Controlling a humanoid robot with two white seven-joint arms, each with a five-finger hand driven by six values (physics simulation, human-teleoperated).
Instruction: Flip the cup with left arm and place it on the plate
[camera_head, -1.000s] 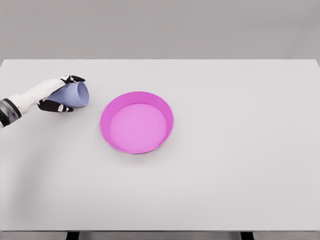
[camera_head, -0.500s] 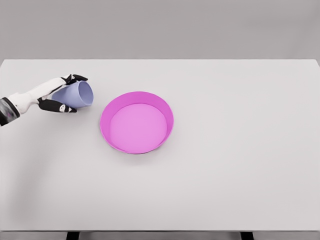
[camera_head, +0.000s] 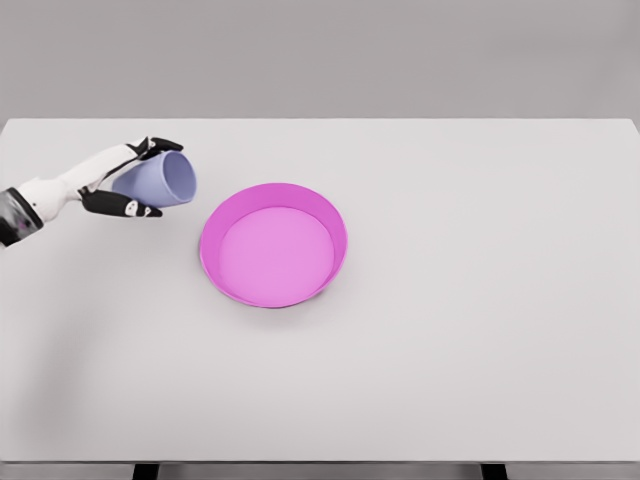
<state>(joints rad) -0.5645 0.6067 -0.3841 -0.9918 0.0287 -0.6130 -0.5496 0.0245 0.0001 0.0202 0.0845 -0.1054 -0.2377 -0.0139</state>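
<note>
Since the earlier frames, the left hand (camera_head: 118, 180) has carried the cup (camera_head: 160, 180) slightly rightward and up, toward the plate (camera_head: 273, 244), and the cup's mouth has turned further to face the right and the viewer.

Nearest the camera, the table (camera_head: 450, 380) shows a flat, matte, pale grey surface with a straight front edge; two dark leg tops show below that edge. No marks or writing can be seen on it.

At mid-depth, left of centre, sits the plate: a round, shallow dish in vivid magenta with a low upright wall and a flat, lighter pink floor. Its finish is smooth and plain. It holds nothing. No label is visible.

Further back and to the left, the cup is a pale lavender, smooth-walled tumbler, tapering toward its base. It lies tipped on its side in the grasp, open mouth to the right, base tucked against the palm. The interior appears hollow, with no contents seen. It is near the plate's left rim but apart from it, not over it. No print can be read.

The left hand is white with black fingertips; its fingers are closed around the cup, some above and one below. Its white forearm enters from the left edge.
</note>
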